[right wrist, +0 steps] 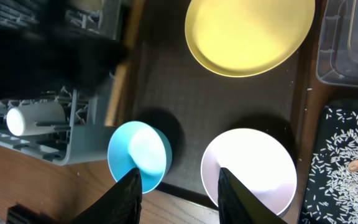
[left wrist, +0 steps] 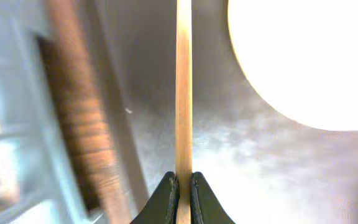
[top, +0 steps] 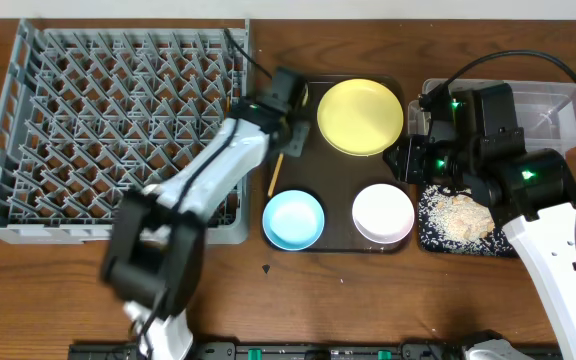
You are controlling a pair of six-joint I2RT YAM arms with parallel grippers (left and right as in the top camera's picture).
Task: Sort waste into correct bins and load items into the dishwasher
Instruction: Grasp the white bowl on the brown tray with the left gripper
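Note:
My left gripper is shut on a thin wooden chopstick, which runs straight out from between its fingers. Overhead, this gripper is at the left edge of the dark brown tray, beside the grey dish rack, with the chopstick below it. On the tray sit the yellow plate, light blue bowl and white bowl. My right gripper stands open and empty above the tray, at its right edge near the white bowl. Rice crumbs lie in the black tray.
A clear plastic tub stands at the back right, behind the black tray. The dish rack fills the left half of the table and its corner reaches close to the blue bowl. Bare wood shows along the table's front edge.

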